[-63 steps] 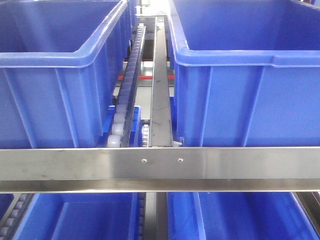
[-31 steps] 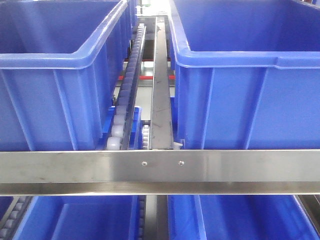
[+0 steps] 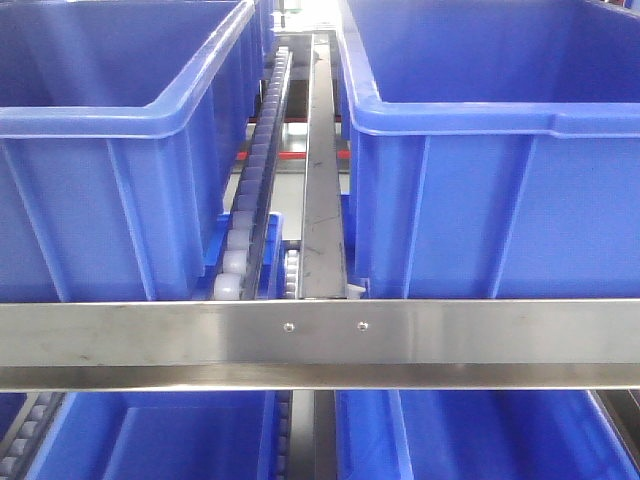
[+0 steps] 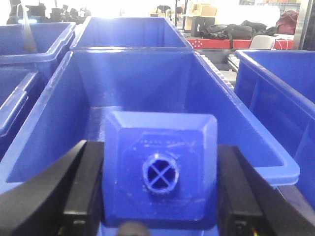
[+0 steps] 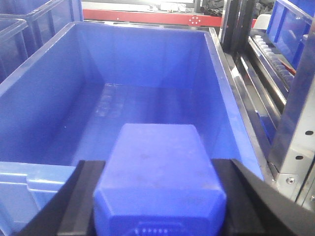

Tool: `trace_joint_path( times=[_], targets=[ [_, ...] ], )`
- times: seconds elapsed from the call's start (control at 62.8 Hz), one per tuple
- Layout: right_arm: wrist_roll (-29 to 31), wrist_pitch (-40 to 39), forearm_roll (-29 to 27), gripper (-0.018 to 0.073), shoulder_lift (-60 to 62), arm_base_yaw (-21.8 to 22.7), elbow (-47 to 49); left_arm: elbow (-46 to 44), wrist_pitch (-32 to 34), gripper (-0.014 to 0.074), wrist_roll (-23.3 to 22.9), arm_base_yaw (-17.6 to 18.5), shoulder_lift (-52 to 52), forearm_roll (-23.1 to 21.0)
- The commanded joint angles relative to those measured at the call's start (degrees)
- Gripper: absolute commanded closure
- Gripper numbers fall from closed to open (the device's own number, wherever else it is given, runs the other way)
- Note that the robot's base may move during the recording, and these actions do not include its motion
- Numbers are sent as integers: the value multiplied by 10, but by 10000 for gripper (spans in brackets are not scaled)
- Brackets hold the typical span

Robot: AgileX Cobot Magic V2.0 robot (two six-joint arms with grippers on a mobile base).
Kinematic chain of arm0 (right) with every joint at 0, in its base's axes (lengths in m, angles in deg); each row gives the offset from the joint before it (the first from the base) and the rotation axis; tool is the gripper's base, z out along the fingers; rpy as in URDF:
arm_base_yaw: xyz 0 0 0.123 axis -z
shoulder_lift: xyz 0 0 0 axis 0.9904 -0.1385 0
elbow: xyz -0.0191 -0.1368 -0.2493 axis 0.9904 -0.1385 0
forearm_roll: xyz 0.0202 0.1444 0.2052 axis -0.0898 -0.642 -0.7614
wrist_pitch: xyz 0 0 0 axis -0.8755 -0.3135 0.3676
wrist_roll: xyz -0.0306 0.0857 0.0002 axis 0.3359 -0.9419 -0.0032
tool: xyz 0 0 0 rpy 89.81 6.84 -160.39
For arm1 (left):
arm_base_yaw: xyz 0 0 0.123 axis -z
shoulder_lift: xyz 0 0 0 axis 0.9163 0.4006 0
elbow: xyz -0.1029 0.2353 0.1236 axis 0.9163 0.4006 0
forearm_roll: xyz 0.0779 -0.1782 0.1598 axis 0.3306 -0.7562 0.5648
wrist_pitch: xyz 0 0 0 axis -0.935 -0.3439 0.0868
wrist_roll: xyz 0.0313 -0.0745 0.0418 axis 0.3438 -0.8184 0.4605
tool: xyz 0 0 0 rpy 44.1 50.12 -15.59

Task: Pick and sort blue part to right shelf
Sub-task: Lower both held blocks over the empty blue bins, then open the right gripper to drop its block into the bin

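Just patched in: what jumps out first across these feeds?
Each wrist view is filled by a blue block clamped between black jaws: the left gripper holds one showing a small round knob, the right gripper a smooth one. Both hang over open blue bins.

A wide blue block (image 4: 160, 167) with a small cross-marked round knob (image 4: 160, 177) facing the left wrist camera, black bags (image 4: 231, 30) on a red surface behind, cardboard boxes (image 4: 199, 9) farther back, a maroon bag (image 4: 288, 22) at far right.
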Motion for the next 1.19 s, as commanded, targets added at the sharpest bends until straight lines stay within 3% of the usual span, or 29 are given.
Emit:
trace_joint_path(
  times=[0.0,0.255,0.51,0.796,0.956,1.179],
  targets=[
    [2,-81,6,180,-5,2,18,-18,82,190,0,-1,8,2],
    [2,-126,7,180,-68,2,48,-65,139,190,0,-1,150,2],
    [2,-141,7,180,-231,0,138,-157,233,190,0,-1,355,2],
    [2,-170,9,180,-428,-43,230,-241,253,189,0,-1,547,2],
    [2,-238,9,188,-507,-43,234,-252,290,189,0,-1,605,2],
    [2,-276,9,181,-534,-43,234,-252,293,185,0,-1,616,2]
  ],
)
